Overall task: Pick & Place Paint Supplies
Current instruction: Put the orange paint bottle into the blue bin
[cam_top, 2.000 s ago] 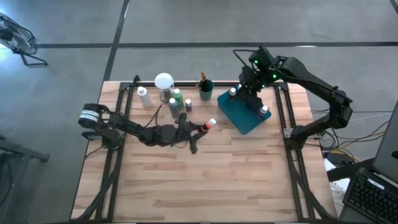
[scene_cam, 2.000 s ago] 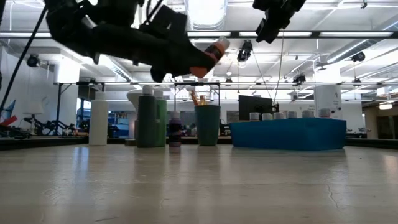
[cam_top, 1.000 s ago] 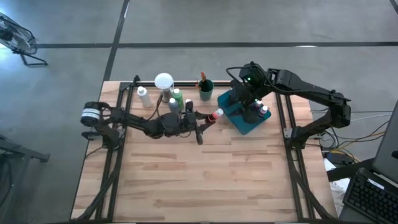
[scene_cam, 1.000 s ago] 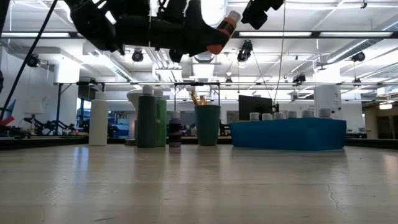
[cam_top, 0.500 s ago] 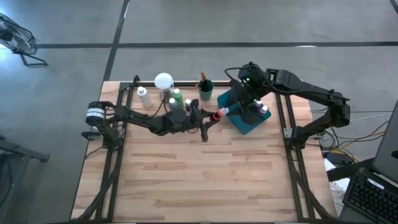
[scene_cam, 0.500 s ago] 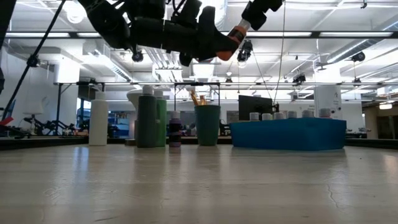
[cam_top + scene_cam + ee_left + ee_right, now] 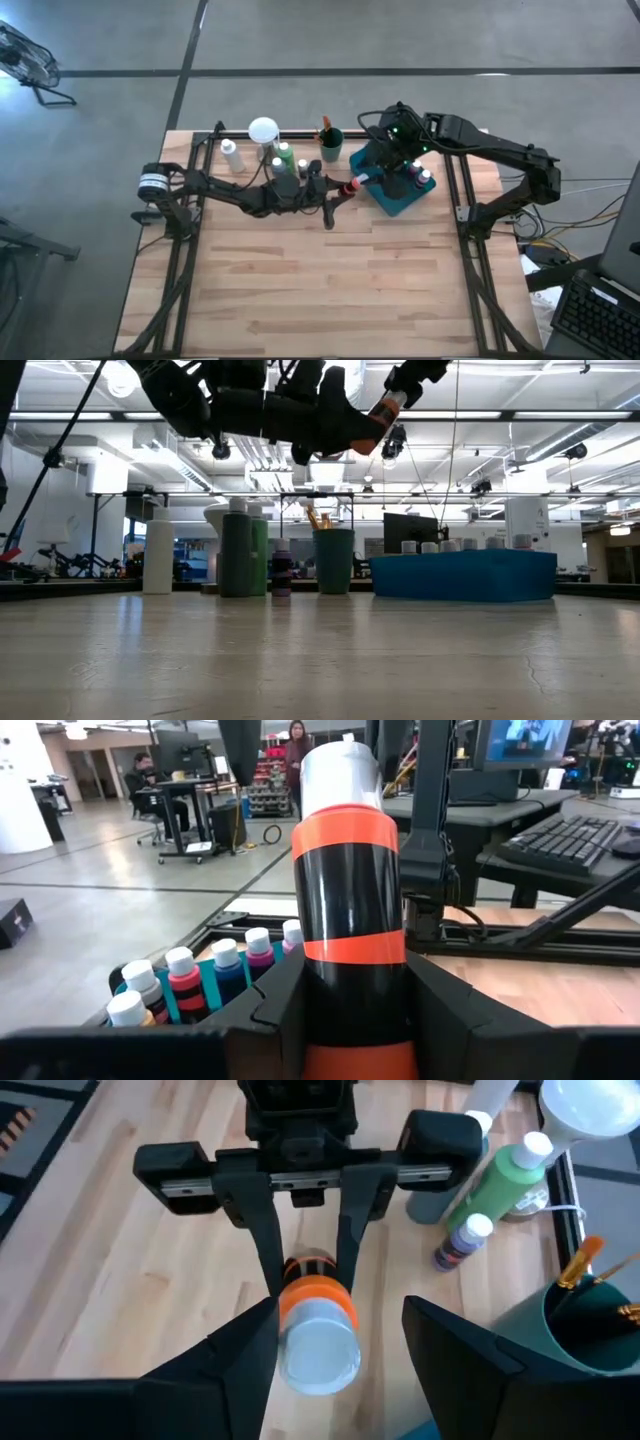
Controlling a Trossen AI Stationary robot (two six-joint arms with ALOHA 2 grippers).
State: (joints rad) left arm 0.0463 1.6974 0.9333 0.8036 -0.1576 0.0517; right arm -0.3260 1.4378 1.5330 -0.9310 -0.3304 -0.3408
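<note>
An orange-and-black paint bottle (image 7: 351,184) with a white cap hangs high over the table, in front of the teal tray (image 7: 392,203). My left gripper (image 7: 338,189) is shut on it, reaching in from the table's left. My right gripper (image 7: 335,1355) is open and slants down from the far right. Its fingers stand on either side of the bottle's cap (image 7: 320,1348). In the low view the bottle (image 7: 380,415) sits between my left gripper (image 7: 345,422) and my right gripper (image 7: 408,382). Several capped bottles (image 7: 190,978) stand in the tray. My left gripper pinches the bottle's black-and-orange body (image 7: 350,1010), toward its base, between its two fingers (image 7: 283,1012). The fingers come level from the table's left and lie along the bottle. The bottle is lifted clear, its cap pointing right and a little up. My right gripper's one finger (image 7: 250,1348) lies close against the cap; whether it touches, I cannot tell.
At the far side stand a green cup (image 7: 331,145) with brushes, a round white-topped object (image 7: 263,130), a white bottle (image 7: 231,155), green bottles (image 7: 283,158) and a small purple bottle (image 7: 302,169). The near half of the wooden table (image 7: 320,290) is bare.
My left gripper has gone a little toward the table's right with the bottle, bringing its cap up to my right gripper's fingers. The bottle has kept nearly the same tilt. My right gripper has moved toward the cap.
</note>
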